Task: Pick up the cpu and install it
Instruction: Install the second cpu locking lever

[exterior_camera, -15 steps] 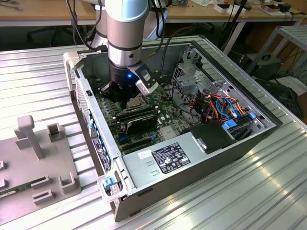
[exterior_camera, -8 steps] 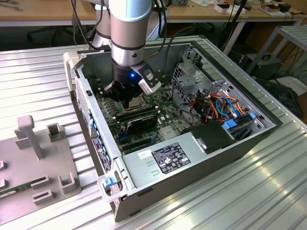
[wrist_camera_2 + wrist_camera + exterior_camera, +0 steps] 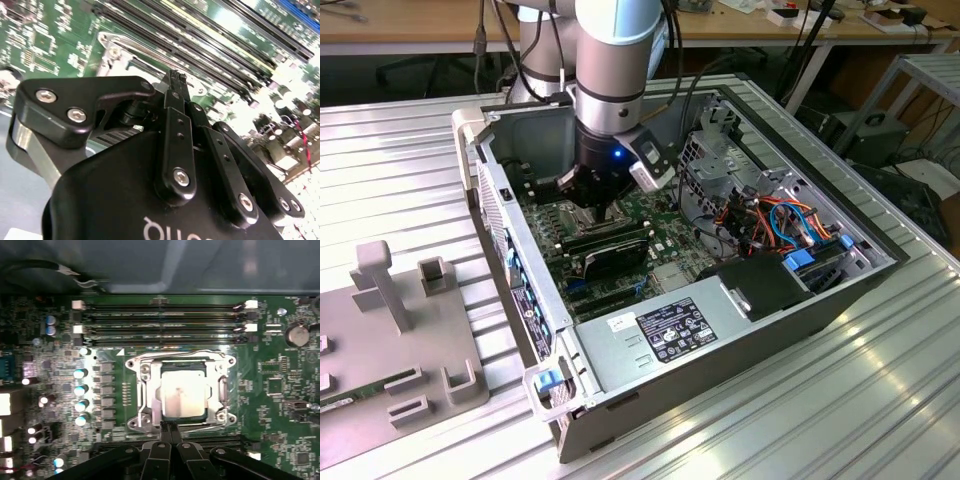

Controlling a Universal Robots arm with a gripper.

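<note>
The cpu (image 3: pixel 182 392), a small square chip with a silvery-tan face, lies flat inside the metal-framed socket (image 3: pixel 141 390) on the green motherboard in the first wrist view. My gripper (image 3: pixel 168 428) hangs over the socket's edge, just beside the chip, its two black fingers (image 3: pixel 176 95) pressed together with nothing between them. In the exterior view the gripper (image 3: pixel 595 205) is lowered into the open computer case, over the motherboard's middle.
Long black memory slots (image 3: pixel 160 322) run beside the socket, and more slots (image 3: pixel 210 45) lie beyond the fingertips. The case wall (image 3: pixel 505 230), a power supply (image 3: pixel 670 330) and coloured cables (image 3: pixel 770 220) ring the board. A grey fixture plate (image 3: pixel 390 330) lies at the exterior view's left.
</note>
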